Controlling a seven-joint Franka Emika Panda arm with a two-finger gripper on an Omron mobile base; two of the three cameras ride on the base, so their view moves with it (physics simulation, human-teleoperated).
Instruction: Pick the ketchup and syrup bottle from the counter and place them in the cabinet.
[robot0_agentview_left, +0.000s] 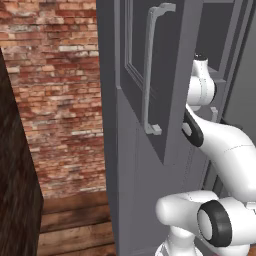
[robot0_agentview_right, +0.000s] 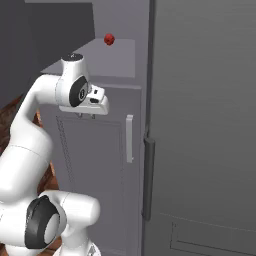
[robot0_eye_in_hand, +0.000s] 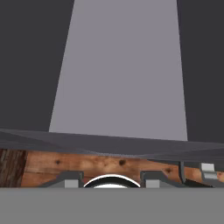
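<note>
Left base view: the cabinet door (robot0_agentview_left: 150, 75) hangs open toward the camera with its long silver handle (robot0_agentview_left: 152, 70), and the white arm (robot0_agentview_left: 220, 145) reaches in behind it, so the working end is hidden there.

Right base view: a small red thing, pretty surely the ketchup (robot0_agentview_right: 109, 39), sits far back on the cabinet's inner shelf (robot0_agentview_right: 95, 65), above the arm's wrist. Looks like half the job is done.

Hand view: the gripper (robot0_eye_in_hand: 112, 183) points at the pale shelf surface, jaws open with nothing between them that I can see; wood floor shows below.

No syrup bottle or counter around, so that bottle probably still needs fetching.
</note>
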